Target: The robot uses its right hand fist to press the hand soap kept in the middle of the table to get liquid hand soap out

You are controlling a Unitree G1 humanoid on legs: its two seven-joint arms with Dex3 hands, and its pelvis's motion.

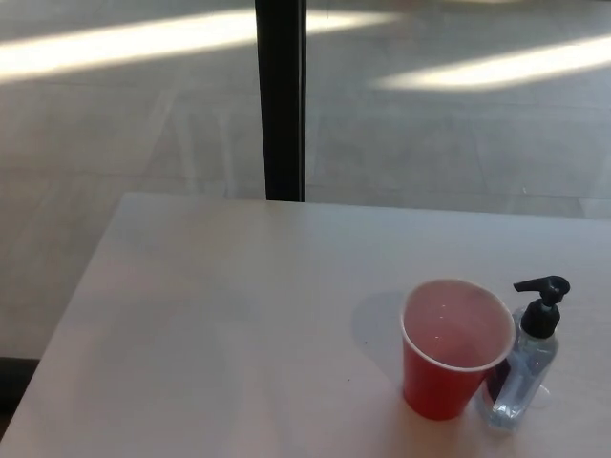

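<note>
A clear hand soap bottle [523, 374] with a black pump head [542, 298] stands upright on the white table [220, 324], at the right of the head view. Its spout points left, over a red plastic cup [452, 347] that stands right beside it, touching or nearly so. The cup is upright and looks empty apart from a pale inside. Neither of my hands shows in this view.
A black vertical post [282, 95] rises behind the table's far edge. Beyond it lies a grey floor with bright bands of sunlight [143, 43]. The table's left edge runs diagonally down to the lower left.
</note>
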